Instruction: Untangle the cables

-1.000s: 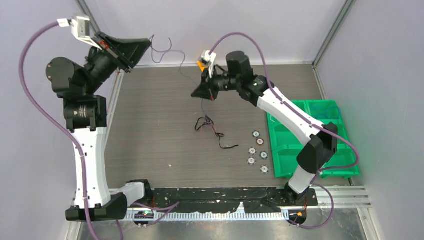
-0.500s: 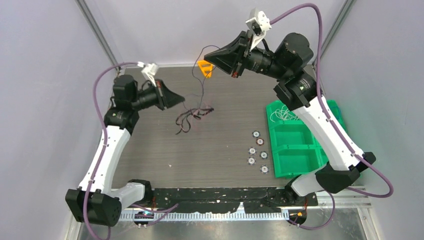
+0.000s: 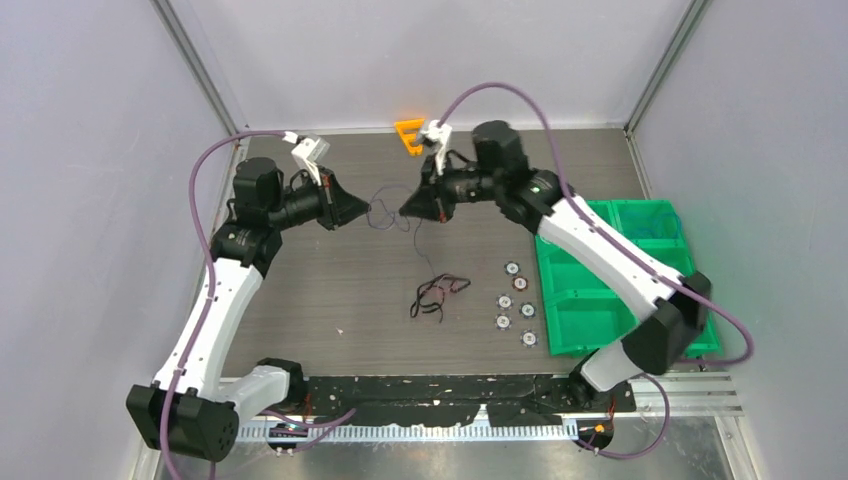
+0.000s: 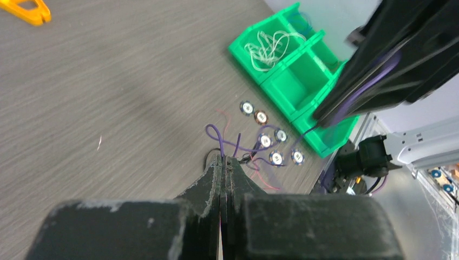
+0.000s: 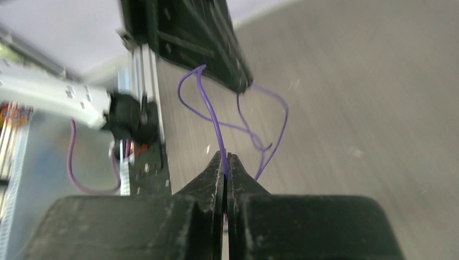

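A thin purple cable (image 3: 385, 214) hangs slack between my two grippers above the table's back half. My left gripper (image 3: 366, 211) is shut on one part of it; the purple cable (image 4: 227, 142) leaves its tips in the left wrist view. My right gripper (image 3: 402, 213) is shut on another part; the purple cable (image 5: 216, 122) loops out from its tips. A strand drops from there to a small clump of black and red cables (image 3: 436, 293) lying on the table. White cables (image 4: 266, 44) lie in a green bin.
Green bins (image 3: 600, 290) stand at the right. Several small round discs (image 3: 515, 305) lie beside the bins. An orange piece (image 3: 409, 133) lies at the back edge. The back wall and side frame posts close in the table.
Both arms swung widely. The right gripper came down from high at the back to mid-table; the left gripper moved right toward it. The clump now lies lower, nearer the discs.
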Tool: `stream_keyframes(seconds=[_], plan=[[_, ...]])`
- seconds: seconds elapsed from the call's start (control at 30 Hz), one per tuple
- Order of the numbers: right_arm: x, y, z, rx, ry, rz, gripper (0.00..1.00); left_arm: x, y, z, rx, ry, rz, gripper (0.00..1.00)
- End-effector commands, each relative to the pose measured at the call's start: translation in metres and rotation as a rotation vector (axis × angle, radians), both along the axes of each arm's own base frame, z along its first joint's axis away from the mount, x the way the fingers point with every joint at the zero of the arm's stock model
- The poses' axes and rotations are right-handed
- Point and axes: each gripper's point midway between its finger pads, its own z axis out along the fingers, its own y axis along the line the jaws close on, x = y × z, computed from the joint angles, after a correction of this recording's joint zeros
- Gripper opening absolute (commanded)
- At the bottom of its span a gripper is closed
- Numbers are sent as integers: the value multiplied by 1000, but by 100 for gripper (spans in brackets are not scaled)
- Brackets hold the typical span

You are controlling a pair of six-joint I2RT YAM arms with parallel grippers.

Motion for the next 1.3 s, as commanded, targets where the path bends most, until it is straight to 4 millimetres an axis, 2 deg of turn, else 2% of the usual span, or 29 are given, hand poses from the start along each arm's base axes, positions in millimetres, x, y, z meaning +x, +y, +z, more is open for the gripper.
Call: stream_keyframes(seconds=[0.0,0.03,0.07,0.1,0.13,0.17,0.2,0.23,0.27,0.3,0.33,0.37,0.4,0.47,0.5,0.57,0.6,0.63,0.67,0.73,0.77,0.8,0.83,0.87,0.97,1.0,1.03,1.17,1.27], plan=[[7,2,67,43,-101,40,5,-3,3,-5,34,15,-21,0],[9,0,115,141,-159,44,5,-5,3,5,21,-20,-21,0],[-1,-24,202,294,-242,10,5,-6,4,15,10,-64,-11,0],[7,-33,231,355,-286,-14,5,-6,6,23,3,-100,7,0],[-10,-45,269,431,-310,-8,5,-6,8,30,-1,-134,20,0],[-9,-45,269,435,-288,-5,5,-6,9,33,-4,-152,31,0],[6,-32,232,383,-172,-1,5,-5,10,33,-7,-157,40,0],[-1,-28,212,360,-139,9,5,-4,10,31,-7,-150,42,0],[13,-17,140,273,-24,-17,5,-2,9,26,-3,-138,40,0],[12,-5,93,197,-13,7,6,0,9,17,6,-111,40,0],[11,-1,4,43,115,4,6,0,9,11,9,-88,37,0],[0,8,-35,-55,67,64,5,0,8,4,14,-67,32,0],[-10,7,-84,-167,154,95,5,-1,8,0,17,-57,26,0],[-17,11,-103,-228,197,149,5,-3,8,-6,20,-38,25,0],[-8,14,-71,-187,133,150,5,-5,8,-8,24,-30,19,0],[7,9,-30,-131,85,125,5,-10,8,-2,32,-56,5,0],[18,10,27,-30,-31,107,5,-10,10,1,35,-74,10,0],[29,0,63,46,-41,59,5,-9,11,1,39,-85,24,0],[34,0,84,104,-78,50,5,-8,11,-1,39,-92,24,0],[38,-1,97,154,-59,43,5,-9,7,-9,43,-83,-21,0],[37,0,92,155,-35,50,5,-12,5,-14,55,-88,-58,0],[37,1,94,168,-28,49,5,-14,4,-22,75,-101,-90,10],[37,1,89,168,-12,46,5,-15,4,-30,96,-119,-113,30],[35,0,97,190,-24,46,5,-17,7,-38,119,-140,-128,48],[25,-6,118,240,-52,41,5,-21,17,-51,138,-216,-136,77],[23,-6,126,264,-53,41,5,-22,17,-53,140,-251,-138,91],[19,-9,137,286,-64,39,5,-23,17,-55,143,-286,-138,99],[10,-12,178,388,-95,45,5,-12,6,-52,129,-452,-125,100],[7,-12,193,421,-84,53,5,-4,-15,-38,103,-524,-141,100]])
